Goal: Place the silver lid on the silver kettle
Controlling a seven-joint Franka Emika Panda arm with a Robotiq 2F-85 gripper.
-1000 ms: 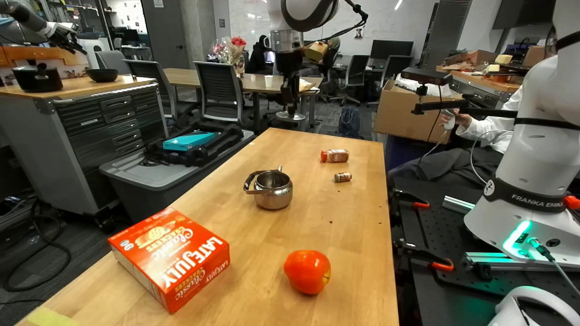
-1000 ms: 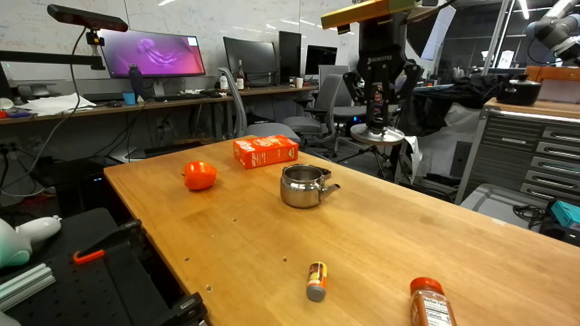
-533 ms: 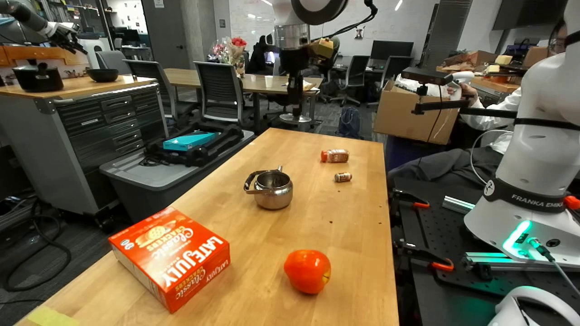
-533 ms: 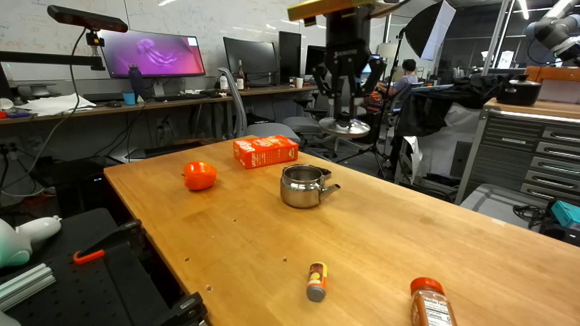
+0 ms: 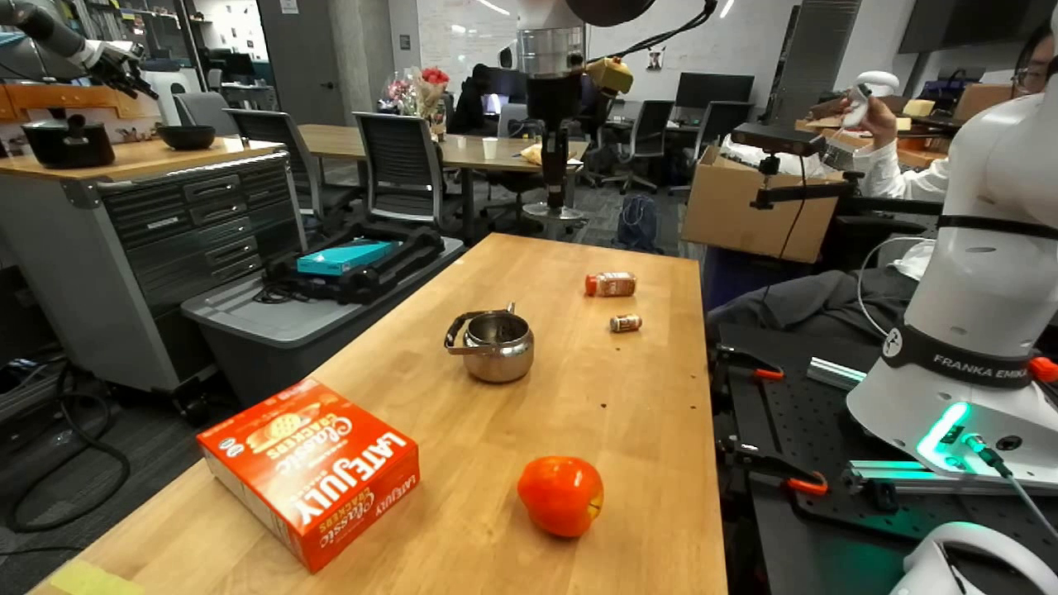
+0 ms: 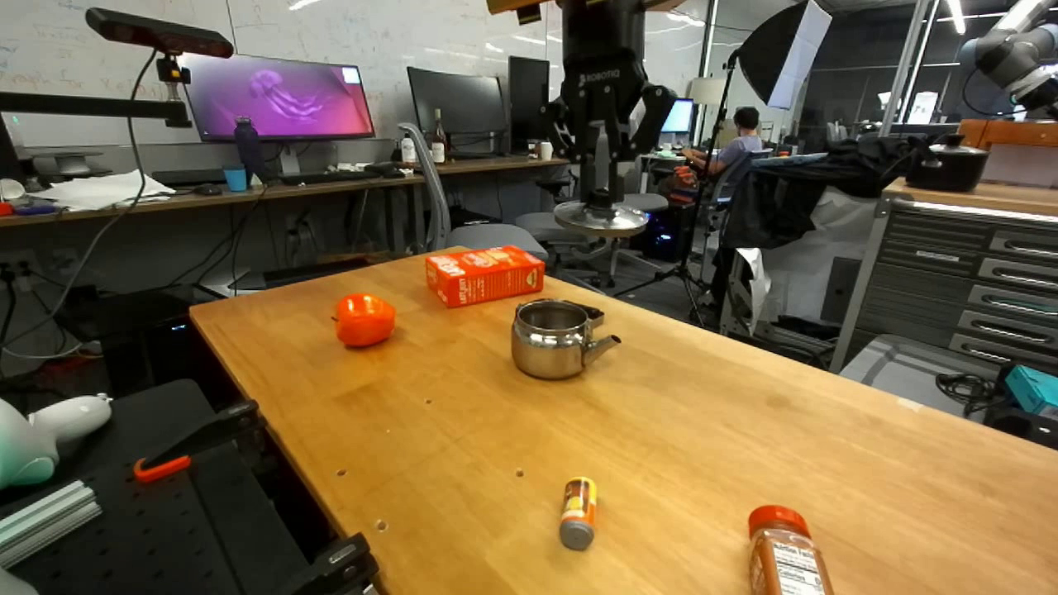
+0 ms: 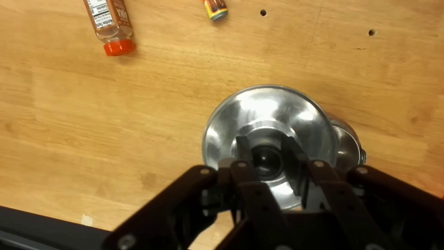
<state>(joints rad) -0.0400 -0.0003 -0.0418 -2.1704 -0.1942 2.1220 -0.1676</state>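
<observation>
Silver lid (image 6: 601, 221): off the kettle, hanging well above the wooden table (image 6: 678, 463) from the gripper (image 7: 266, 144). Fingers (image 7: 244, 147) narrow, one each side of the knob (image 7: 266, 161); we read this as a secure hold. Disc looks near level in both exterior views.

Silver kettle (image 5: 498, 359) upright on the table, uncovered. Handle (image 5: 454, 328) leans over to one side, which in our judgement leaves the mouth free. Wrist view: part of the kettle shows past the lid's right-hand edge, the rest hidden beneath it, so we take the lid as not yet centred.

Step in hand, as we judge it: line up, then lower. Procedure: shift toward the kettle while high, away from the red-capped bottle (image 7: 112, 26). The lid will likely mask the mouth in the wrist view, so we should check centring in both exterior views. Then descend straight and slowly, disc level; a tilted rim could catch the mouth or push the kettle along. Release only once the rim sits all round, spread just enough to clear the knob, and rise vertically.
</observation>
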